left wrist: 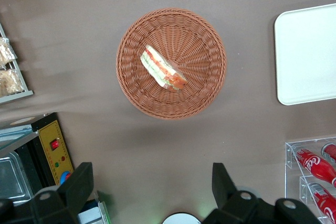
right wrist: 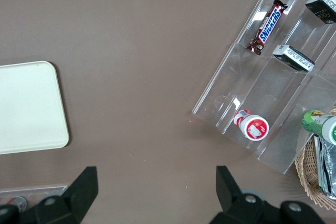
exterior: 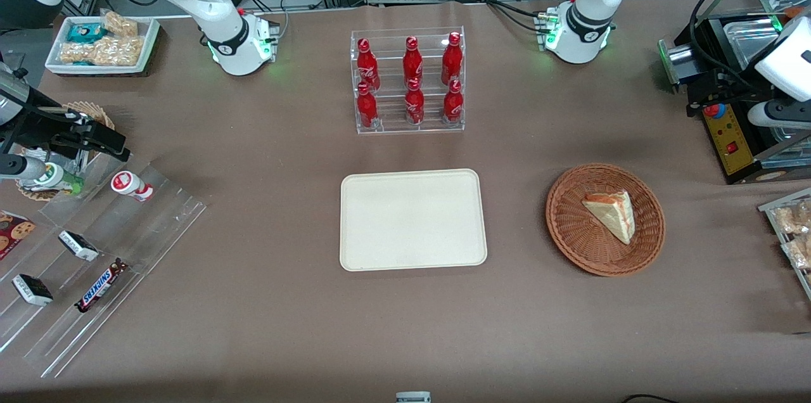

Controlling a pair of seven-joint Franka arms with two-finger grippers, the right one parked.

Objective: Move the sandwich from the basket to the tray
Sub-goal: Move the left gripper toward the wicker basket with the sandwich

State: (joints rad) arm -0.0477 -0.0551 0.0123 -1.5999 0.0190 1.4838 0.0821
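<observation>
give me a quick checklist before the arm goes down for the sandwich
1. Sandwich in the basket: ok, it lies alone near the middle.
2. Gripper open: ok, fingers spread wide.
3. Gripper over the sandwich: not ok, it is high and off to one side of the basket, above bare table.
4. Gripper holding nothing: ok.
5. Tray free to receive: ok, nothing on it.
6. Path from basket to tray: ok, only bare table between them.

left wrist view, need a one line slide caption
Open end effector high up and off to one side of the sandwich lying in the basket, tray beside it.
</observation>
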